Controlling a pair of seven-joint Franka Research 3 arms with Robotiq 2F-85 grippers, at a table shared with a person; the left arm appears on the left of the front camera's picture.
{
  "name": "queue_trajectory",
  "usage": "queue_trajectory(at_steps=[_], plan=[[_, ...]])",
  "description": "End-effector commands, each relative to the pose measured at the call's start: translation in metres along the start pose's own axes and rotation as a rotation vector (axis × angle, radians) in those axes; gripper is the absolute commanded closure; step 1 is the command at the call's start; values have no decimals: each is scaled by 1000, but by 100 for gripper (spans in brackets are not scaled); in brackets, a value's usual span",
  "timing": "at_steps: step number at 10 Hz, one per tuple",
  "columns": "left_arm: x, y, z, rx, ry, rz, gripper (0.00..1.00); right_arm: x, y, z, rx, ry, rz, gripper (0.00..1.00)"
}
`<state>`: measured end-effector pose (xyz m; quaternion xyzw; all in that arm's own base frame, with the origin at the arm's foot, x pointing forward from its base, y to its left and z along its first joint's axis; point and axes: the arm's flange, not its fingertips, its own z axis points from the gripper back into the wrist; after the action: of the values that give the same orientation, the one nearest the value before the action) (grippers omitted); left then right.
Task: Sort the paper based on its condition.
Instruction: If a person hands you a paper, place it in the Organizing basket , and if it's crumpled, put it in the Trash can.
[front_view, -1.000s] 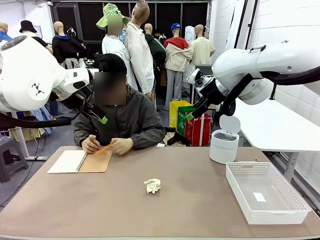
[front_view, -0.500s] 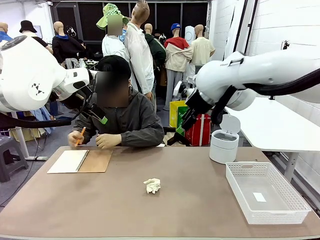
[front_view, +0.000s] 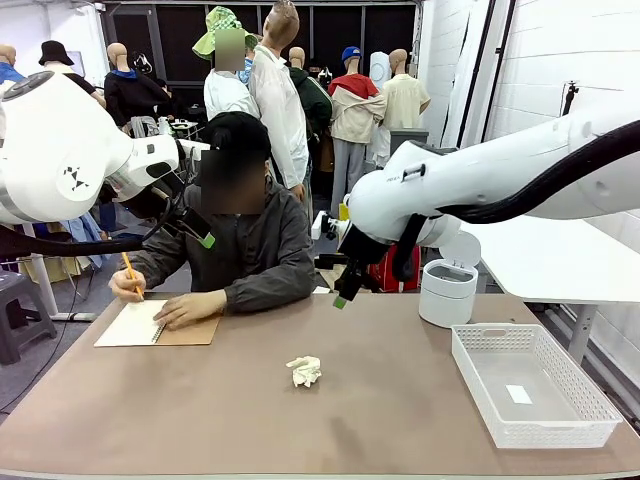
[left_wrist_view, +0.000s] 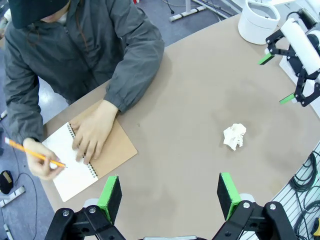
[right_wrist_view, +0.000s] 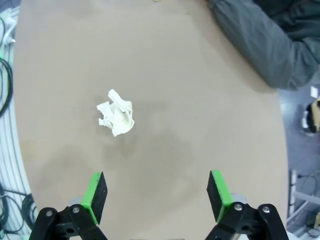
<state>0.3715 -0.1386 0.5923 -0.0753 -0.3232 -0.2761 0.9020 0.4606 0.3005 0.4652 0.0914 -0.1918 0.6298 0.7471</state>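
The paper (front_view: 305, 371) is a crumpled white ball lying alone on the brown table, near its middle. In the right wrist view the paper (right_wrist_view: 116, 119) lies ahead and left of my open right gripper (right_wrist_view: 157, 197), well apart from it. From the front, that right gripper (front_view: 333, 272) hangs above the table behind the ball, with nothing between its fingers. My left gripper (front_view: 195, 230) stays high at the left, near the person's shoulder. The left wrist view has it (left_wrist_view: 170, 197) open and empty, with the paper (left_wrist_view: 234, 136) far below and the right gripper (left_wrist_view: 276, 79) off to the right.
A person at the far side writes with an orange pencil (front_view: 130, 273) in a spiral notebook (front_view: 160, 323) with a brown cover. A white lidded bin (front_view: 447, 280) stands back right. A white basket (front_view: 530, 385) sits at the right edge with a small white slip inside.
My right arm has swung left and down from above the bin towards the middle of the table. The person's pencil hand moved left and the other hand settled on the notebook.
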Motion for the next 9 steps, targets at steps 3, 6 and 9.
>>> queue_trajectory(at_steps=[3,6,9], plan=[[1,1,1,0,-3,2,0,0,0,0,0,0,0,0],[1,1,1,0,-3,2,0,0,0,0,0,0,0,0],[1,1,1,0,-3,2,0,19,9,-28,4,64,2,0]])
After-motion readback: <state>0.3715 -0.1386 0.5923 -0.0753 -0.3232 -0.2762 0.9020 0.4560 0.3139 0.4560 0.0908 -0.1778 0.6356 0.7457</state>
